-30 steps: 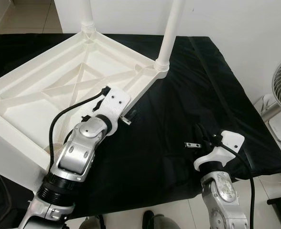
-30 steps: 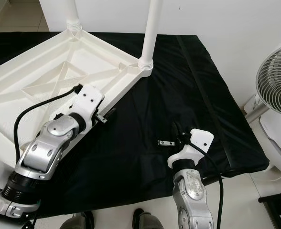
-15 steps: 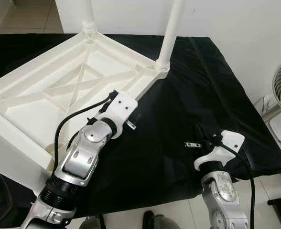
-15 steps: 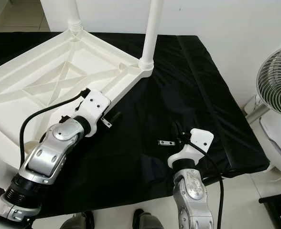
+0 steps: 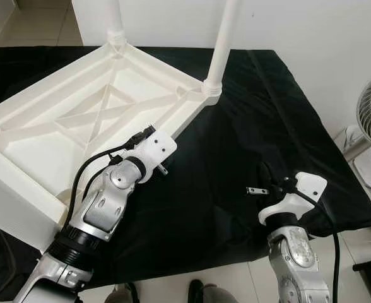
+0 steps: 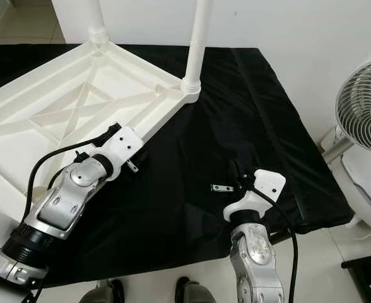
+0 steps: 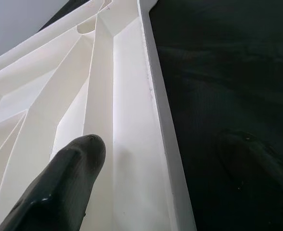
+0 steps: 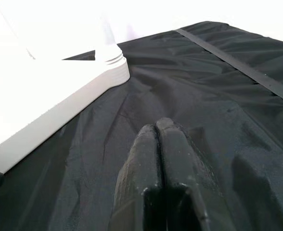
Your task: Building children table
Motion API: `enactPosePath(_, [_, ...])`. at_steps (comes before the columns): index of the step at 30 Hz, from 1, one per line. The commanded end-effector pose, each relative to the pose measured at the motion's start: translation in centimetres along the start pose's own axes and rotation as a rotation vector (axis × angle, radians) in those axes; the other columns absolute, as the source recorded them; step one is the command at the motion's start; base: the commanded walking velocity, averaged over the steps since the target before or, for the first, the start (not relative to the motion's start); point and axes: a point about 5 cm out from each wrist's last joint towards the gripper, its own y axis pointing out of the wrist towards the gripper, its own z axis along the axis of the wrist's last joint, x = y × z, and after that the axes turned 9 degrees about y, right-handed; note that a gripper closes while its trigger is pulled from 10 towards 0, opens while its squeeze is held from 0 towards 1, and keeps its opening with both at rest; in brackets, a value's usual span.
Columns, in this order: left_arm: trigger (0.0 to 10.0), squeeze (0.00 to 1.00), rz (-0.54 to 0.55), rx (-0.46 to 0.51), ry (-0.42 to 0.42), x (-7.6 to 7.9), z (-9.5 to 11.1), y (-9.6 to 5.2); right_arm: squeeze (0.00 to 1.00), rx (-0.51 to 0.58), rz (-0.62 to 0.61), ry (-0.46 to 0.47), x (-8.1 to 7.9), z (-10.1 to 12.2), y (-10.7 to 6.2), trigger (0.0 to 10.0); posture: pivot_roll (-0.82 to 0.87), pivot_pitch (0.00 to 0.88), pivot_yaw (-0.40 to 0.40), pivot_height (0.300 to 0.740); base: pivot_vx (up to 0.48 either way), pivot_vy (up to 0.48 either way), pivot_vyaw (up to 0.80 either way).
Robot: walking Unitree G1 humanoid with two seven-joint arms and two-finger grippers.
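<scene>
A white plastic children's table (image 5: 53,132) lies upside down on a black cloth (image 5: 236,126). Two white legs (image 5: 220,44) (image 5: 114,19) stand upright in its far corners. My left gripper (image 7: 168,149) is open at the table's near right rim (image 7: 156,120). One black finger (image 7: 69,178) is over the ribbed underside and the other finger (image 7: 257,159) is over the cloth. In the eye views its white wrist housing (image 5: 153,148) covers the fingers. My right gripper (image 8: 158,130) is shut and empty, low over the cloth (image 8: 204,77), to the right of the table.
The black cloth covers a low surface whose front edge (image 5: 223,255) runs just before my arms. A standing fan (image 6: 365,113) is on the floor at the right. A white wall (image 5: 299,25) is behind. The tiled floor (image 5: 236,284) lies below.
My left wrist swung out over the cloth, then came back closer to the table's rim and rolled slightly. The right arm has stayed still.
</scene>
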Motion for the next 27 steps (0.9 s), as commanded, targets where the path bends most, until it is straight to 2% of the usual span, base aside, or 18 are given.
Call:
enactPosePath(1, [10.0, 0.00, 0.129, -0.108, 0.037, -1.1, -2.2, -0.1, 0.00, -0.002, -0.024, -0.008, 0.4, 0.0, -0.3, 10.0, -0.01, 0.183, -0.041, 0.740, 0.000, 0.000, 0.00])
enactPosePath(14, [10.0, 0.00, 0.155, -0.137, 0.073, -2.6, -3.4, -0.3, 0.00, -0.008, -0.008, -0.002, 0.2, 0.0, -0.3, 10.0, -0.01, 0.185, -0.045, 0.740, 0.000, 0.000, 0.00])
enactPosePath(20, [10.0, 0.00, 0.172, -0.164, 0.082, -3.1, -4.3, -0.8, 0.00, -0.035, 0.083, 0.027, -0.8, -0.2, -0.4, 10.0, -0.01, 0.185, -0.045, 0.740, 0.000, 0.000, 0.00])
enactPosePath(27, [10.0, 0.00, 0.183, -0.183, 0.091, -3.8, -4.9, -1.3, 0.00, -0.054, 0.121, 0.038, -1.3, -0.5, -0.5, 10.0, 0.00, 0.188, -0.049, 0.740, 0.000, 0.000, 0.00])
